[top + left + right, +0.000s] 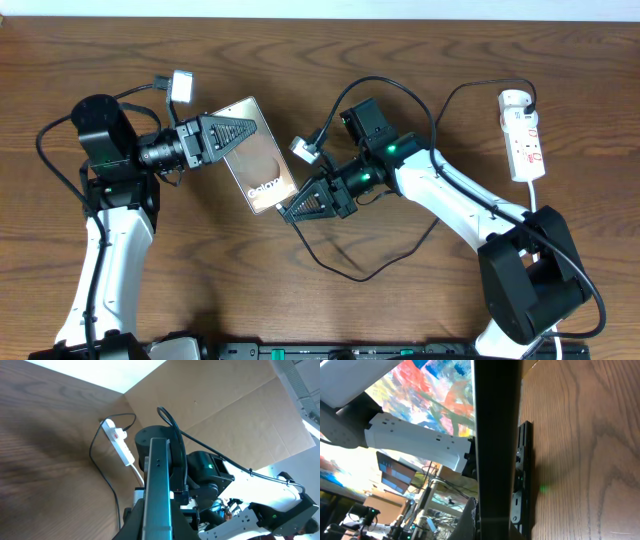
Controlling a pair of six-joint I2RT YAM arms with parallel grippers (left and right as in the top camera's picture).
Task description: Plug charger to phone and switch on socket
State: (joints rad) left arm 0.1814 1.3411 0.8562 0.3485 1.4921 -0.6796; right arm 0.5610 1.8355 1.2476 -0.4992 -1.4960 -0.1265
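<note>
phone [264, 165]: tilted over the table [420, 40], between both arms | left gripper [248, 131]: clamped on its upper end | right gripper [290, 211]: closed on the charger [345, 272] tip at the phone's lower corner, cable looping behind | socket [527, 140]: far right, well apart

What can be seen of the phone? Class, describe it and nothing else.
The phone is a thin, flat rectangle with a shiny bronze back and white Galaxy lettering. It is slanted across the wooden table, back upward. The left gripper clamps its upper end; the right gripper, with the charger, meets its lower end.
</note>
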